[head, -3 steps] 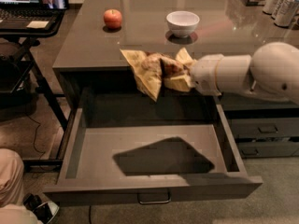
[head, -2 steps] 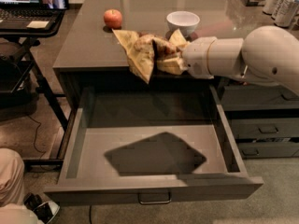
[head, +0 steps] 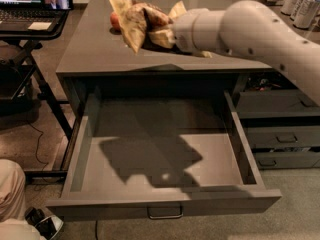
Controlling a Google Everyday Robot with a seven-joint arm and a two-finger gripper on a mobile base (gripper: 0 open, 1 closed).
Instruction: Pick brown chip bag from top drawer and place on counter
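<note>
Holding a crinkly tan-and-brown chip bag aloft, the robot's white two-finger gripper hangs over the glossy grey-brown counter. It is pinched on the bag's right end, though crumpled foil hides the tips. The wide, dark grey top drawer stands pulled out and bare below, so the picking half looks done and placing is the step in hand. To do it well, the arm should carry the bag further in from the counter's front edge. It should then lower the bag until the hanging corner touches the surface, and only then part the fingers. A release from this height near the edge could let the light bag slide or tumble into the drawer. A small red apple sits on the counter just behind the bag, so the set-down spot is best chosen on the bare stretch nearer the camera, apart from the fruit.
</note>
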